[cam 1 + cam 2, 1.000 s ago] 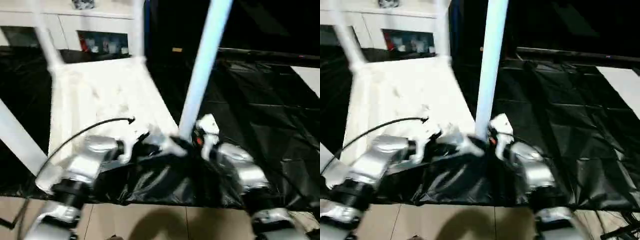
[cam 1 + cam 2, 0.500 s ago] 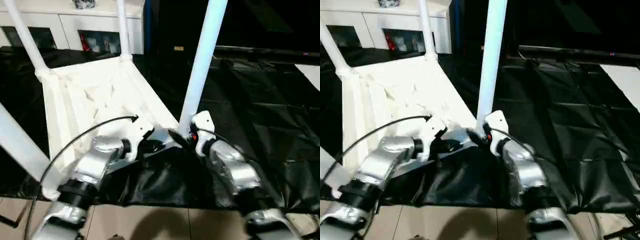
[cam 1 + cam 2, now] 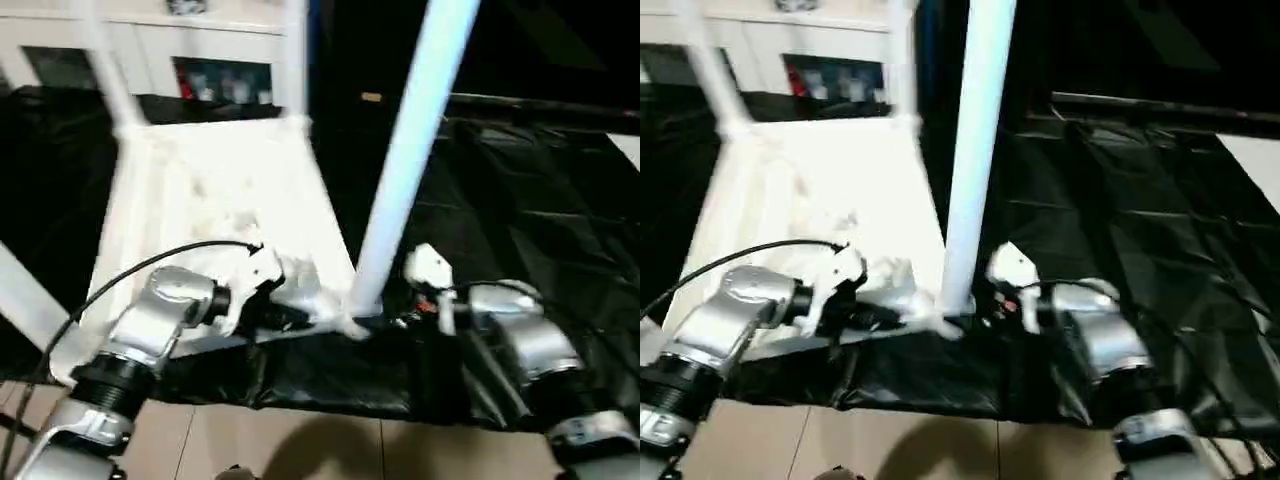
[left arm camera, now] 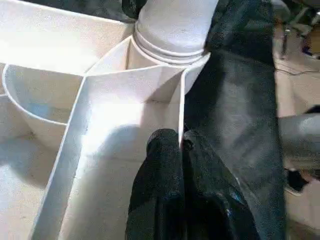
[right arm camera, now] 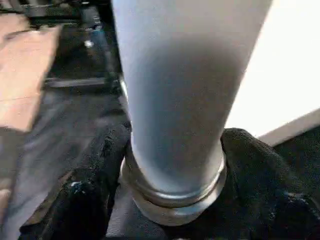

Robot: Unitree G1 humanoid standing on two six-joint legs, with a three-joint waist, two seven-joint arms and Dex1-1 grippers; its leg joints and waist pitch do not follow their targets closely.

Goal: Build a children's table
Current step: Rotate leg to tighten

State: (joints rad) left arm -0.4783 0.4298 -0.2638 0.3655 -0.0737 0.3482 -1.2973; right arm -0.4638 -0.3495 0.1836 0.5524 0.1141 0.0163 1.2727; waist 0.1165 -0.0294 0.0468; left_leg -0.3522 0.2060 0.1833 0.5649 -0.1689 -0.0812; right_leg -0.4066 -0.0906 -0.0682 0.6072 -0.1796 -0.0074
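Note:
The children's table lies upside down, its white top (image 3: 220, 190) on the black cover and its legs pointing up. The near right leg (image 3: 405, 170) stands in its corner socket (image 4: 170, 55). My right gripper (image 3: 395, 315) is closed around that leg's flared base, one black finger (image 5: 95, 185) on each side of the leg (image 5: 175, 100). Just left of the socket, my left gripper (image 4: 172, 150) is shut on the thin upright rim of the top. Two far legs (image 3: 105, 60) (image 3: 295, 50) and a near left leg (image 3: 20, 300) also stand up.
The black-covered work table (image 3: 540, 200) stretches away to the right, and its front edge runs just under both grippers. Tan floor (image 3: 300, 445) lies below it. White cabinets (image 3: 200, 40) stand behind. A black cable (image 3: 150, 265) arcs over my left forearm.
The camera has shifted. My right forearm has swung out to the right and lies more level, with its gripper still at the leg's base. The left gripper stays on the rim.

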